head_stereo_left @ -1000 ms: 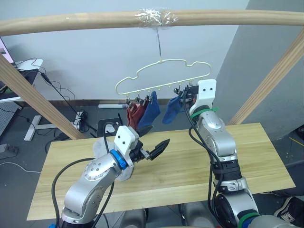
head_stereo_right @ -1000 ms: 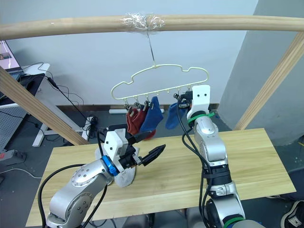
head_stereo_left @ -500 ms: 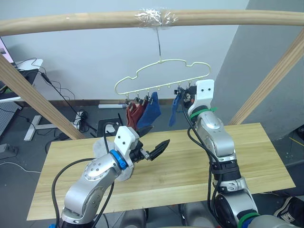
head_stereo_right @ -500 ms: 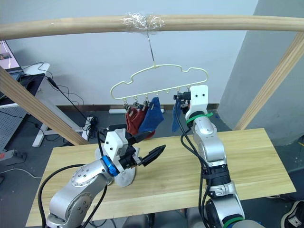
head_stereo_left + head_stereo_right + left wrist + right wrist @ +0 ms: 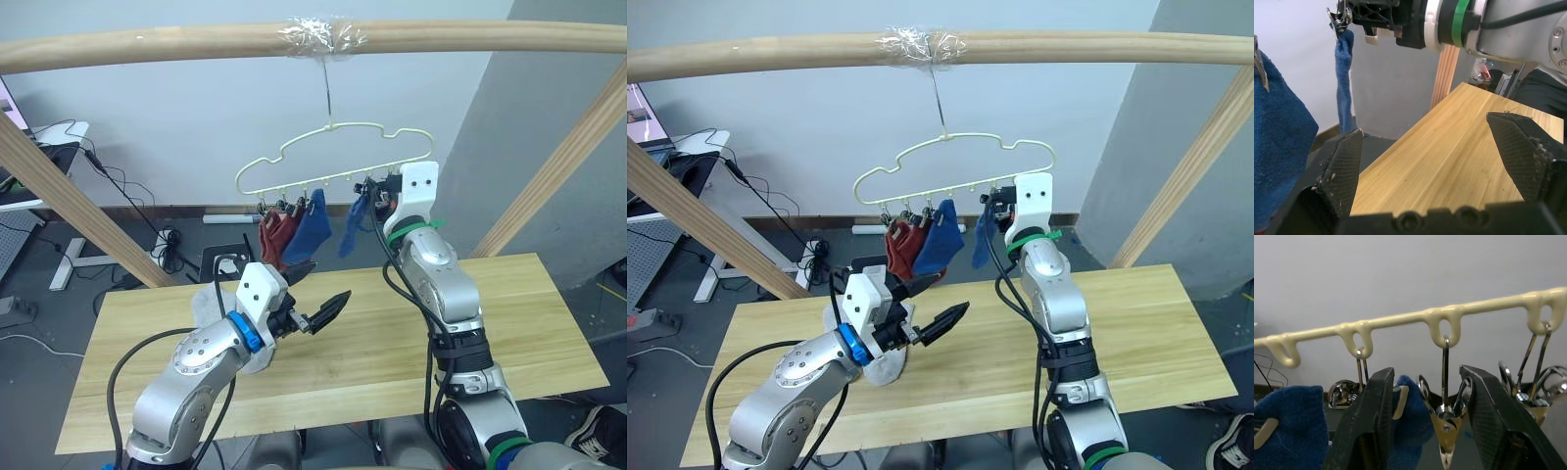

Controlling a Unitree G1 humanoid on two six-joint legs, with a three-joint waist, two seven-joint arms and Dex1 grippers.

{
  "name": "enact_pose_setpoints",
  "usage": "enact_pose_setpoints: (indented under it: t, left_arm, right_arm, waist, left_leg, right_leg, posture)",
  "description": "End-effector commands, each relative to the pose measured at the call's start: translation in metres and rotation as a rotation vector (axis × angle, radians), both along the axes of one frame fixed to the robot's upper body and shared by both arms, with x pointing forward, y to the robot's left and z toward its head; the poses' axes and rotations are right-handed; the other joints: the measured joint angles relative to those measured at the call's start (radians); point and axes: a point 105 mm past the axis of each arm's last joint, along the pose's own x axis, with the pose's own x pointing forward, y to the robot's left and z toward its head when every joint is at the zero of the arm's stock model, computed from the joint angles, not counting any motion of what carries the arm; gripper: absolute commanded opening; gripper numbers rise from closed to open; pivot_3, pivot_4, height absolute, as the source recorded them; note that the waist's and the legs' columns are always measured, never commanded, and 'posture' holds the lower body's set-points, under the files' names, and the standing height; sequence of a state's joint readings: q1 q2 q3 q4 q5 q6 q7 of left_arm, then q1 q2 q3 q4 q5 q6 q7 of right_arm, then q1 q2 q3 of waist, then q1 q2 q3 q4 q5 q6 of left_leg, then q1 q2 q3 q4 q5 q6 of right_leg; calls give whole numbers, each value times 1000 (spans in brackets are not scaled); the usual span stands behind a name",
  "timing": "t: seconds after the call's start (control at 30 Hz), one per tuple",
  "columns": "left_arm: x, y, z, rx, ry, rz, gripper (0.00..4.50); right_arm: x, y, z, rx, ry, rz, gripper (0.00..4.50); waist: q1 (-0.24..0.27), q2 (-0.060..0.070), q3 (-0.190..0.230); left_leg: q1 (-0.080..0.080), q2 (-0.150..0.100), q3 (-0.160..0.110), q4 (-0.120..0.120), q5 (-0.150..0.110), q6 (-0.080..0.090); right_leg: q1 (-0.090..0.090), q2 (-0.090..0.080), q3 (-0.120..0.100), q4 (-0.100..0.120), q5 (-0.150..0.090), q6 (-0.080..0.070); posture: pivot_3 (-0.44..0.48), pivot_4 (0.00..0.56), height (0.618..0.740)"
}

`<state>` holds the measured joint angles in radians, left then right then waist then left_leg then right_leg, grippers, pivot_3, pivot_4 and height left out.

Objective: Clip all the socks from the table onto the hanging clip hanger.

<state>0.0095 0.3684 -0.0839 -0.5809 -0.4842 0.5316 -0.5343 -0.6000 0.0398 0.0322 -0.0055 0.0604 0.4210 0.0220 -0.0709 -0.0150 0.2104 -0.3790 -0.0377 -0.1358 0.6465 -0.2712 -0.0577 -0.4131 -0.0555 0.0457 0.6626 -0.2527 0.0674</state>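
Upper centre, four socks (image 5: 312, 227) hang from the clip hanger (image 5: 333, 157); right tool (image 5: 1426, 431) spread open around a clip, left tool (image 5: 315, 294) open and empty; grey socks (image 5: 872, 364) remain on the table (image 5: 529, 323).

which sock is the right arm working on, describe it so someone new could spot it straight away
Start at the wooden pole across the top and follow the taped hook down to the pale yellow clip hanger. The sock in question is the blue sock hanging alone beside the right pincer. Unlike the rust red socks and other blue sock bunched further left, it hangs narrow and apart.
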Motion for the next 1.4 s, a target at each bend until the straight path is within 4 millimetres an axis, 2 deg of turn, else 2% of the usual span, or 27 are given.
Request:
enact_pose_setpoints:
  t: [0.03, 0.27, 0.37, 0.47, 0.53, 0.57, 0.67, 0.73, 0.83, 0.97, 1.13, 1.3, 1.4]
  left_arm:
    - [-2, -2, 6, -10, -35, -9, 4500]
    - [-2, -3, 7, -9, -33, -9, 4500]
    - [-1, -3, 7, -10, -33, -8, 4500]
    - [-2, -3, 7, -12, -32, -8, 4500]
    - [-2, -4, 6, -12, -30, -9, 4500]
    - [-2, -4, 6, -12, -28, -8, 4500]
    - [0, -2, 3, 1, -24, 6, 4500]
    - [8, 7, -11, 85, -8, 58, 4500]
    - [25, 29, -44, 268, 44, 181, 4500]
    - [49, 60, -73, 395, 99, 342, 4500]
    - [67, 94, -107, 562, 197, 447, 4500]
    - [66, 106, -132, 619, 303, 439, 4500]
    - [63, 104, -143, 559, 373, 417, 4500]
  right_arm:
    - [-6, 6, 22, 18, -79, 29, 2188]
    - [-6, 6, 21, 25, -75, 31, 2188]
    - [-5, 5, 20, 28, -68, 23, 1620]
    - [-4, 3, 19, 32, -65, 17, 631]
    - [-4, 2, 19, 33, -63, 16, 207]
    - [-4, 0, 19, 34, -61, 14, 29]
    - [-3, -4, 17, 30, -55, 14, 12]
    - [-2, -11, 16, 12, -47, 15, 12]
    - [0, -20, 14, -23, -41, 23, 12]
    - [3, -30, 15, -62, -34, 36, 12]
    - [4, -33, 15, -67, -27, 34, 12]
    - [1, -32, 14, -54, -18, 25, 12]
    - [0, -32, 14, -51, -16, 22, 12]
  waist:
    - [0, 0, 0]
    - [0, 0, 0]
    - [0, 0, 0]
    - [0, 0, 0]
    - [0, 0, 0]
    - [0, 0, 0]
    - [0, 0, 0]
    - [1, 0, 0]
    - [4, 0, 0]
    - [7, 0, 0]
    - [13, 0, 0]
    - [12, 0, 0]
    - [13, 0, 0]
  left_leg:
    - [0, 0, 0, 0, 0, 0]
    - [0, 0, 0, 0, 0, 0]
    - [0, 0, 0, 0, 0, 0]
    - [0, 0, 0, 0, 0, 0]
    - [0, 0, 0, 0, 0, 0]
    - [0, 0, 0, 0, 0, 0]
    - [0, 0, 0, 0, 0, 0]
    - [0, 0, 0, 0, 0, 0]
    - [1, 0, 0, 0, 0, 0]
    - [1, 0, 0, 0, 0, 0]
    - [1, 0, 0, 0, 0, 0]
    - [0, 0, 0, 0, 0, 0]
    - [-1, 0, -1, 0, 0, 0]
  right_leg:
    - [0, 0, 0, 0, 0, 0]
    - [0, 0, 0, 0, 0, 0]
    - [0, 0, 0, 0, 0, 0]
    - [0, 0, 0, 0, 0, 0]
    - [0, 0, 0, 0, 0, 0]
    - [0, 0, 0, 0, 0, 0]
    - [0, 0, 0, 0, 0, 0]
    - [0, 0, 0, 0, 0, 0]
    - [0, 0, 0, 0, 0, 0]
    - [0, 0, 0, 1, 0, 0]
    - [0, 0, -1, 0, 0, 0]
    - [0, 0, -1, 0, 0, 0]
    - [-1, -1, -1, 0, 0, 0]
  posture:
    - [-23, 159, 740]
    - [-20, 166, 740]
    - [-20, 168, 740]
    - [-21, 170, 740]
    - [-24, 174, 740]
    - [-24, 174, 740]
    - [-23, 175, 740]
    - [-29, 179, 740]
    - [-33, 180, 740]
    - [-45, 186, 740]
    - [-65, 196, 740]
    - [-73, 205, 740]
    - [-77, 206, 740]
